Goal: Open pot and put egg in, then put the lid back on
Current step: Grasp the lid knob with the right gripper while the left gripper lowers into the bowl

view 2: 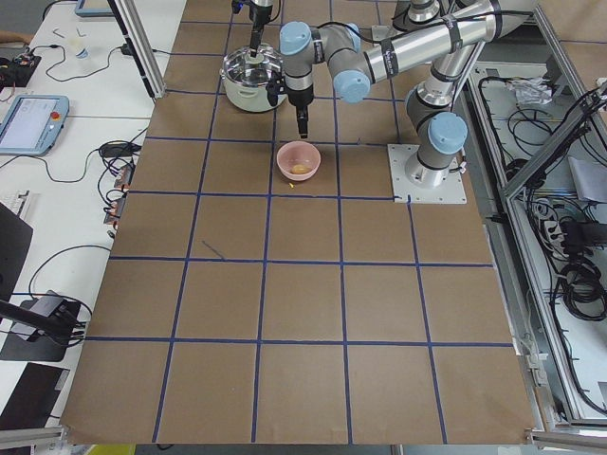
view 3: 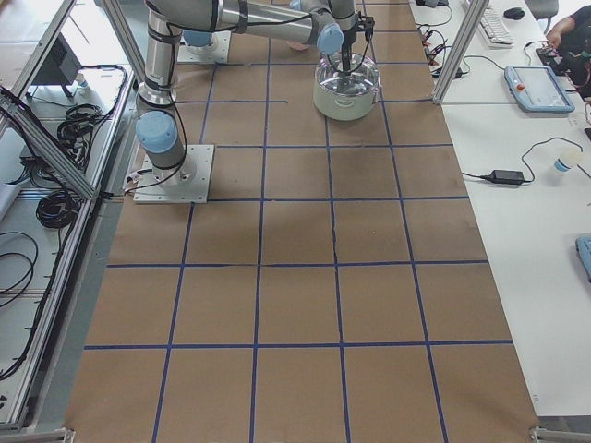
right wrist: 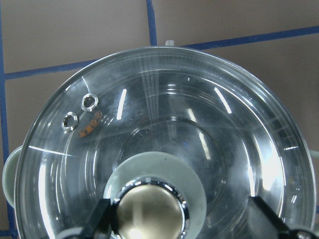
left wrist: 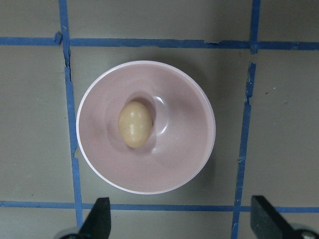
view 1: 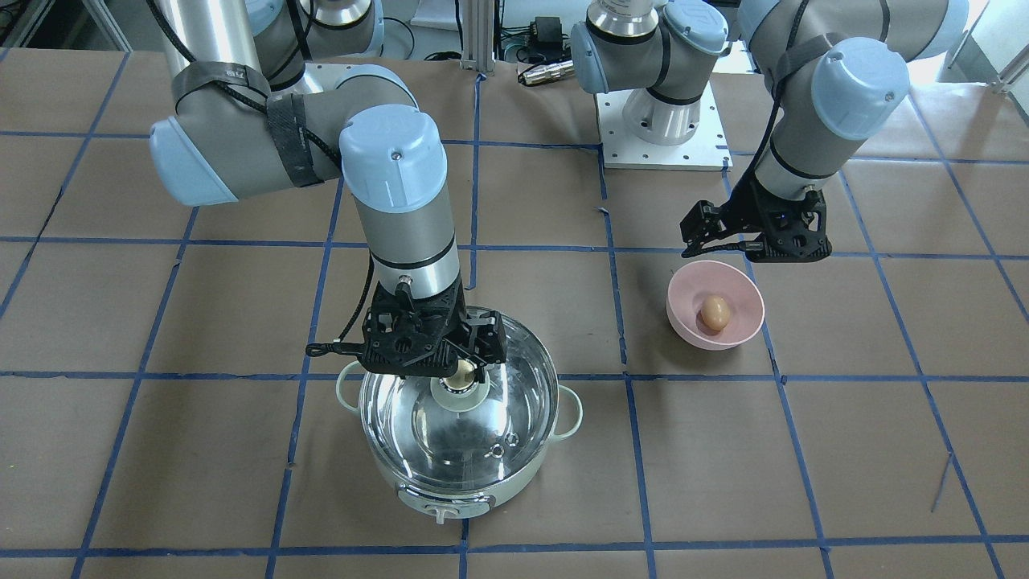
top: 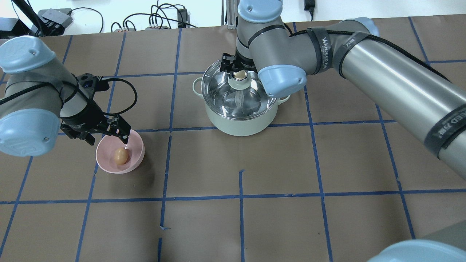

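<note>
- While the lid [right wrist: 199,124] sits on the pot [top: 236,123], the opening step is in hand; the right end effector [right wrist: 182,224] hangs at the knob [right wrist: 147,211], jaws spread to either side, clasping nothing yet.
- Next, by my judgement: clench on the knob, lift straight up until the glass edge clears the pot's rim, then carry the lid aside.
- Well apart from the pot, the egg [left wrist: 135,124] lies in the pink bowl [left wrist: 189,159]; the left end effector [left wrist: 183,219] hovers above it, released and empty.
- Edges to mind: the bowl's sloping wall rises close around the egg, so the fingers likely need a vertical descent; the pot's loop handle [view 1: 569,410] juts out sideways.
- Room: bench [top: 291,163] surface shows between bowl and pot and beyond the pot's other side; either patch looks fit for parking the lid, though the arms may crowd between the two.
</note>
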You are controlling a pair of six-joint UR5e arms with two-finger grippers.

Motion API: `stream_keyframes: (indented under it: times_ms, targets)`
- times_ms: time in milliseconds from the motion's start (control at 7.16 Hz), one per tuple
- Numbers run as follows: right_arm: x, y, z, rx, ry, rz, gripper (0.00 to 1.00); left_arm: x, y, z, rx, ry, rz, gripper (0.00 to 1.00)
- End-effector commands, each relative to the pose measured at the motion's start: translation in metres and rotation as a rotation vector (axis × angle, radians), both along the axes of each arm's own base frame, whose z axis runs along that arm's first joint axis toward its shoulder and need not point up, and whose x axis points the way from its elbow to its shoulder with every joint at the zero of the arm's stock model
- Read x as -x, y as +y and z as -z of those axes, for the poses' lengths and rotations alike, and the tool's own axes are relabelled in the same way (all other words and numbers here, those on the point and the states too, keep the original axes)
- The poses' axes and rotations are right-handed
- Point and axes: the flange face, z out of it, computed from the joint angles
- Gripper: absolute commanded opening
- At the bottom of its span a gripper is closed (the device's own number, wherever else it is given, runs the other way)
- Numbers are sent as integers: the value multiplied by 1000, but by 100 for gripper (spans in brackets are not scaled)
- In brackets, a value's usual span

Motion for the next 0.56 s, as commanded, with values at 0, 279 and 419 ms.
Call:
stream_keyframes:
  times_ms: [0,279,419]
  targets:
    - [-2,-4,-8,16,-11,17,91,-16,9,32,38,59,85,98]
    - [-15,3,-8,16,-14,5,89,-15,23,69,111,23,117,99]
    - [-16,3,-7,15,-13,3,89,-21,24,74,94,-26,116,98]
